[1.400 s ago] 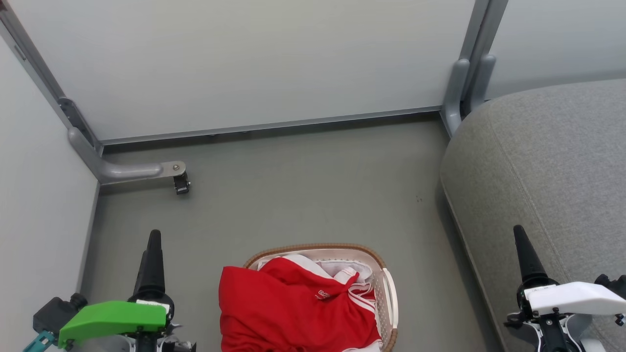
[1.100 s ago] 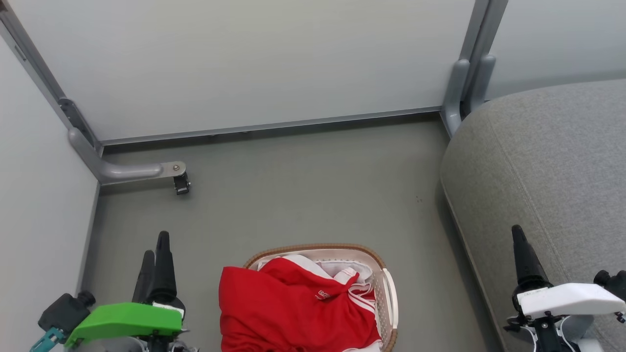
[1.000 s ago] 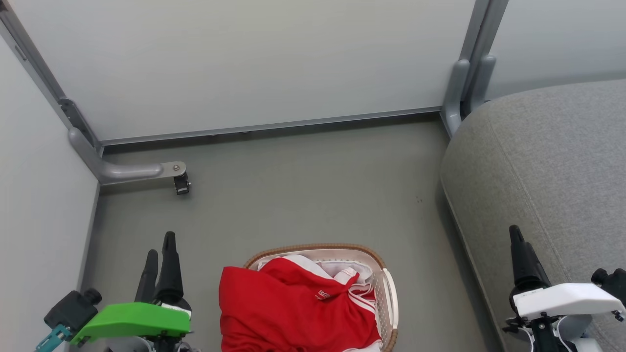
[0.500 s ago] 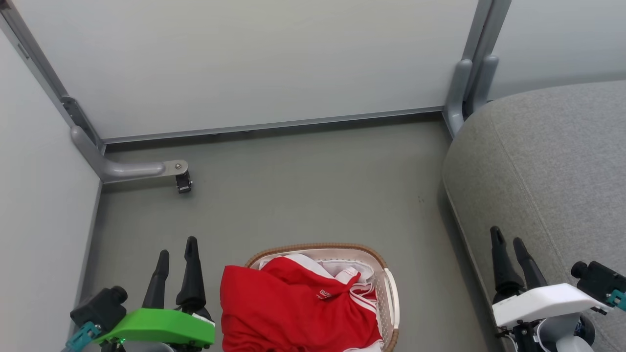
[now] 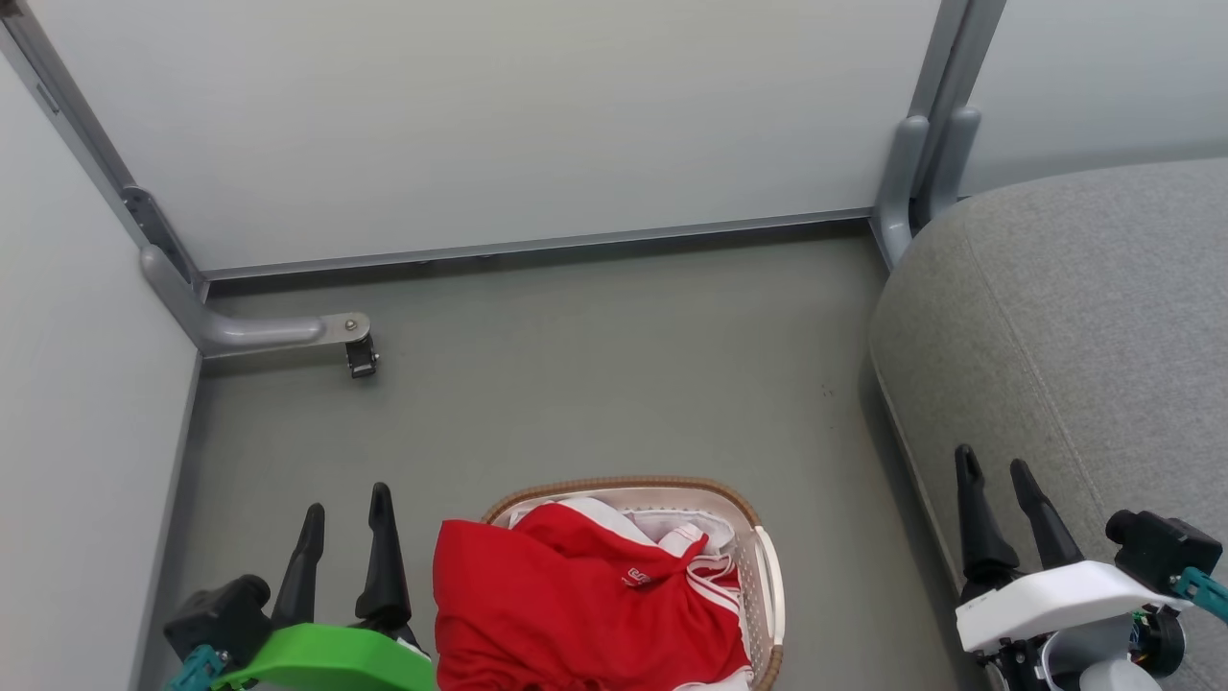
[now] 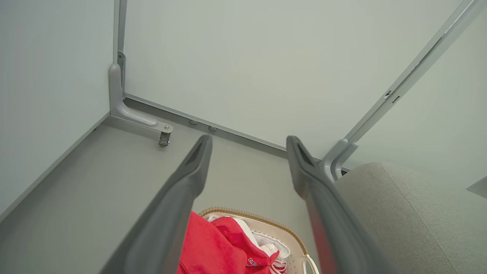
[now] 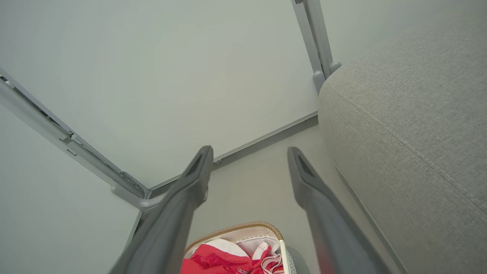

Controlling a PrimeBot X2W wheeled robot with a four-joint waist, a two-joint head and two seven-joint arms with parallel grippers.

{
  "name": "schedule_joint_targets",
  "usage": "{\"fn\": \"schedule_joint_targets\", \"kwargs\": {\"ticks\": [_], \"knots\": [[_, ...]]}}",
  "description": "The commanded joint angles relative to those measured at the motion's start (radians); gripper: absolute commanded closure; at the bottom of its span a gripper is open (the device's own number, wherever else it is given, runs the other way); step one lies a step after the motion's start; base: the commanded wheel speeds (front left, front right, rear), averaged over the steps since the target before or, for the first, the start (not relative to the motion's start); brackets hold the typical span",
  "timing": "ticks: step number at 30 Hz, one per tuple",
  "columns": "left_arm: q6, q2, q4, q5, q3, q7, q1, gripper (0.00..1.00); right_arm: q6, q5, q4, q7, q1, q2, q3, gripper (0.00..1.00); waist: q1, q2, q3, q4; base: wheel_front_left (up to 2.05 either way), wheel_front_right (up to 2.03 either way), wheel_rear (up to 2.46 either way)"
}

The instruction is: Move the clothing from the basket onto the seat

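Left tool: your left tool point(image 5: 347, 499) sits at the lower left of the head view, just beside the left side of the basket point(image 5: 766, 576). Its two dark fingers stand apart with floor showing between them, and they grip nothing.
Right tool: your right tool point(image 5: 991, 459) sits at the lower right, in front of the near edge of the seat point(image 5: 1084, 317). Its fingers are spread and hold nothing.
Clothing: the clothing point(image 5: 576, 614) lies heaped in the basket, red with white stripes and small white lettering. Its left part spills over and hides the basket's left rim. A fold of white fabric point(image 5: 672, 526) shows behind the red, at the far end.
Basket: it stands on the floor point(image 5: 595, 365) at the bottom middle, between your two tools. You see the brown woven rim along its far edge and a white handle on its right side. The picture cuts off its near end.
Seat: the grey cushion fills the right side, a stitched seam running along it. A strip of floor separates it from the basket.
Surroundings: a pale wall panel point(image 5: 480, 125) closes the far side. A grey bracket point(image 5: 278, 331) with a small caster stands at the far left. Grey posts point(image 5: 907, 182) rise by the seat's far corner.
Wrist views: each one looks between its own parted fingers at the basket and clothing below.
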Motion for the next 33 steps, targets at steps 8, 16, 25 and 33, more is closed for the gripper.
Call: {"fn": "schedule_joint_targets", "kwargs": {"ticks": [8, 16, 25, 33], "knots": [[0.009, 0.007, 0.014, 0.1, -0.016, -0.025, 0.02, 0.0, 0.0, -0.099, -0.004, -0.027, 0.003, -0.007, 0.013, 0.0, 0.0, -0.0001, 0.0, 0.001, 0.0, 0.0, 0.0], [0.019, 0.008, 0.024, 0.17, -0.034, -0.044, 0.026, 0.0, 0.0, -0.184, 0.012, -0.047, 0.007, -0.007, 0.023, 0.0, 0.0, -0.0001, 0.0, 0.002, 0.0, 0.0, 0.0], [0.027, 0.008, 0.036, 0.23, -0.052, -0.063, 0.035, 0.0, 0.0, -0.261, 0.026, -0.065, 0.009, -0.008, 0.035, 0.0, 0.0, -0.0001, 0.0, 0.006, 0.0, 0.0, 0.0], [0.032, 0.009, 0.059, 0.278, -0.065, -0.079, 0.04, 0.0, 0.0, -0.322, 0.027, -0.081, 0.011, -0.009, 0.037, 0.0, 0.0, -0.0001, 0.001, 0.014, 0.0, 0.0, 0.0]]}}
